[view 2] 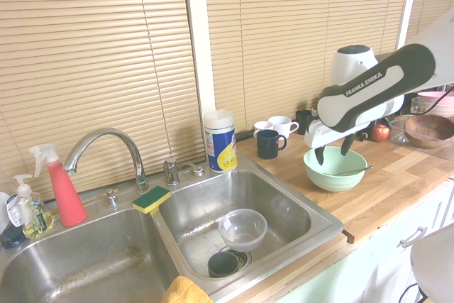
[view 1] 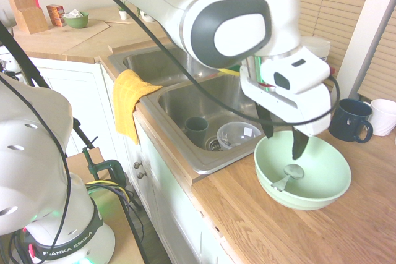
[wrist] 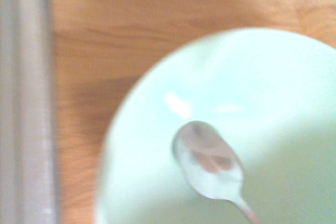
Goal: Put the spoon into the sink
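First exterior view: gripper [view 1: 283, 140] hangs over the pale green bowl [view 1: 322, 180], fingers spread wide and empty, their tips well above the rim, one over the bowl's sink-side rim and one over the inside. The spoon [view 1: 289, 175] lies in the bowl, its oval end toward the middle, its handle sloping up the near wall to the rim. The bowl stands on the wooden bench [view 1: 297, 227], just right of the sink [view 1: 185, 112], a narrow strip of wood between bowl and sink edge. The right basin holds a dark cup [view 1: 197, 130] and a clear glass bowl [view 1: 238, 134]; bare steel floor remains on its far side. A yellow cloth [view 1: 130, 103] hangs over the sink's near rim.

Second exterior view: gripper [view 2: 332, 151] above the bowl [view 2: 333, 169], fingers apart. Spoon handle [view 2: 352, 171] juts over the rim toward the right. A navy mug [view 2: 269, 144] and a white mug [view 2: 281, 126] stand beyond the bowl; open bench lies in front.

Wrist view: blurred. Spoon [wrist: 210, 162] rests on the bowl's inside [wrist: 273, 87], touching nothing else; the sink's steel edge [wrist: 26, 98] runs along one side, wood between.
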Controlling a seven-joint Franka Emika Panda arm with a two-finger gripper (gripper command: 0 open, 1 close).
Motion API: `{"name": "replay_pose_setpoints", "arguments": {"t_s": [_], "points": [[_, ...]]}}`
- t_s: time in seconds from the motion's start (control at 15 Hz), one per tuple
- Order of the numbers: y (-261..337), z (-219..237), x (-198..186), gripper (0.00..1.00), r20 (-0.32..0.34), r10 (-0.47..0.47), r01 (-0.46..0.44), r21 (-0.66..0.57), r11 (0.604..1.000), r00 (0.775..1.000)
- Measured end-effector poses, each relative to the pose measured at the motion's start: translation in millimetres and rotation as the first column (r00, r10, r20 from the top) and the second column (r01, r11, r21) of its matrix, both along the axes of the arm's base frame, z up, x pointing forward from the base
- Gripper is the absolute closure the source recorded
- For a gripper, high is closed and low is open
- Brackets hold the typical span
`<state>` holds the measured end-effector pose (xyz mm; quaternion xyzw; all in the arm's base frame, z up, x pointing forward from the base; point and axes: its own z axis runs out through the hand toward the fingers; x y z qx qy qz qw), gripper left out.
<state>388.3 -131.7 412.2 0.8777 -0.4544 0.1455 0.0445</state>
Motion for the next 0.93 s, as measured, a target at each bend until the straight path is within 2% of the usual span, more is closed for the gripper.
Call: {"name": "replay_pose_setpoints", "arguments": {"t_s": [0.2, 0.4, 0.73, 0.93], "points": [[-10.1, -10.6, -3.4, 1.0, -0.045, -0.008, 0.007, -0.026, 1.0, 0.999], [-17.6, -21.4, -10.8, 1.0, -0.12, -0.033, 0.032, -0.009, 0.999, 0.992], [-35.3, -11.3, -7.4, 1.0, -0.17, -0.076, 0.078, 0.007, 0.997, 0.983], [-43.0, -23.9, 2.5, 1.0, -0.208, -0.077, 0.08, 0.005, 0.997, 0.975]]}}
